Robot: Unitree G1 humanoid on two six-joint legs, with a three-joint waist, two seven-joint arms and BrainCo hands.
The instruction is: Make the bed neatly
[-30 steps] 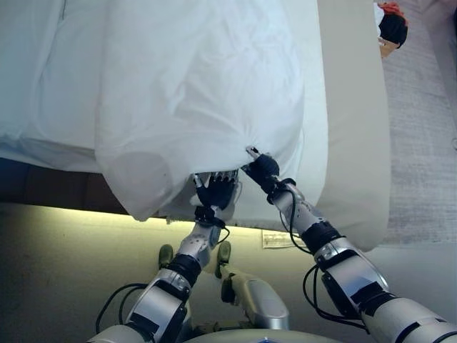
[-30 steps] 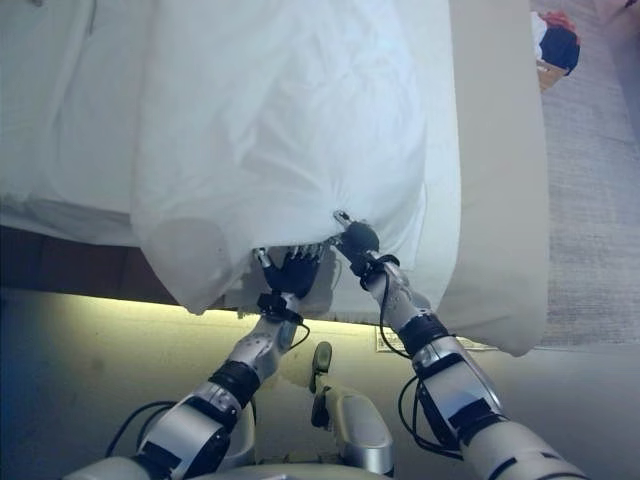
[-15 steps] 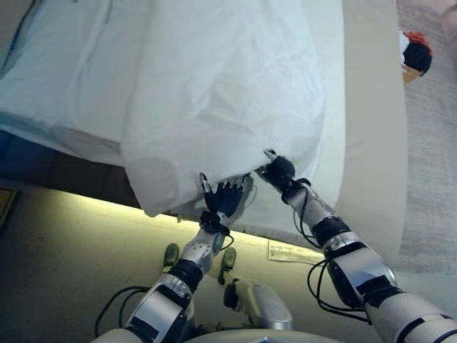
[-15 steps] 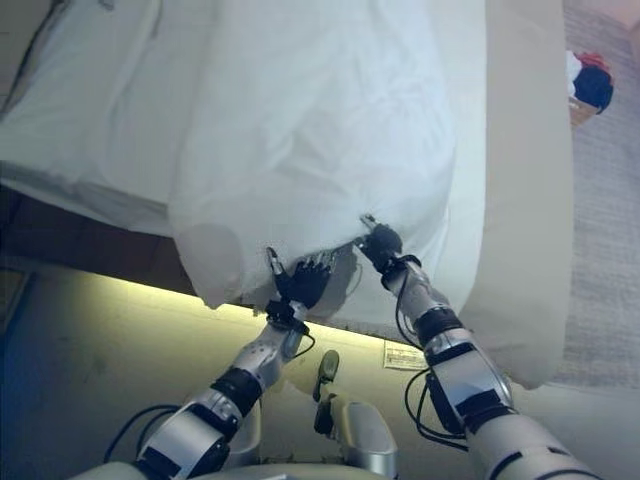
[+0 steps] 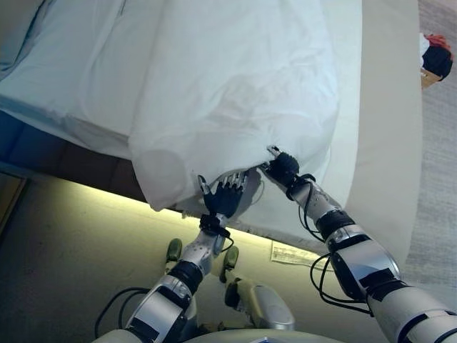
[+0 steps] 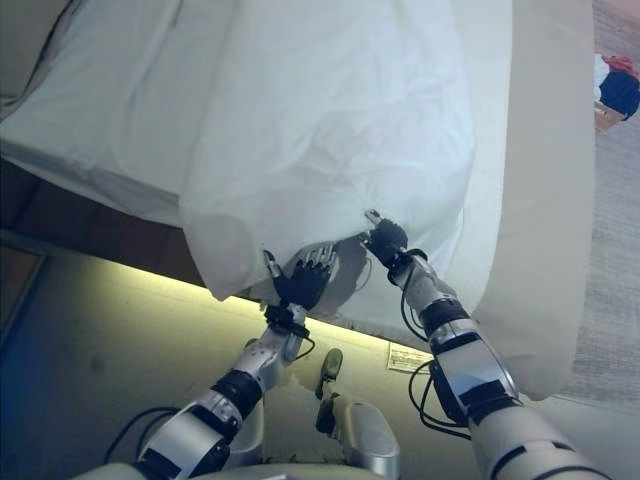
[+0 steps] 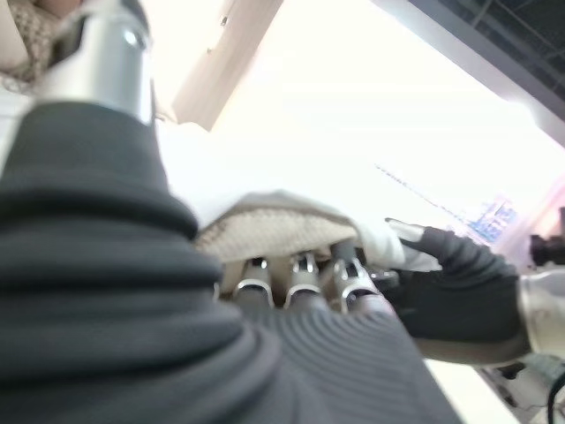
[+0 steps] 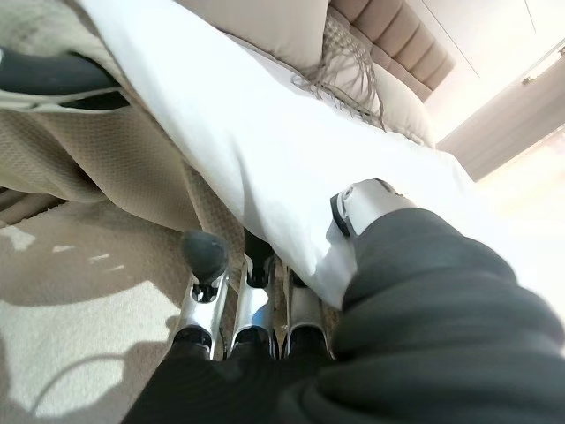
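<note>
A white duvet (image 5: 235, 86) lies over the bed and hangs off its near edge in a loose bulge. My right hand (image 5: 283, 168) is shut on the duvet's lower edge, and the cloth puckers around the pinch. In the right wrist view its fingers (image 8: 252, 305) go under the white cloth (image 8: 265, 168) with the thumb on top. My left hand (image 5: 223, 198) is just to its left below the hanging edge, palm up, with straight spread fingers touching the cloth. In the left wrist view its fingers (image 7: 300, 283) run under a beige fold (image 7: 274, 234).
A white sheet (image 5: 68, 78) covers the bed's left part. A beige cover (image 5: 389, 114) runs down the bed's right side. The dark bed base (image 5: 68, 161) stands above a lit strip of floor. A red and dark object (image 5: 435, 61) lies on the carpet at far right.
The camera has swung, so the whole picture has shifted right. Both hands stay at the same spots on the duvet's edge. The left hand's fingers are still spread.
</note>
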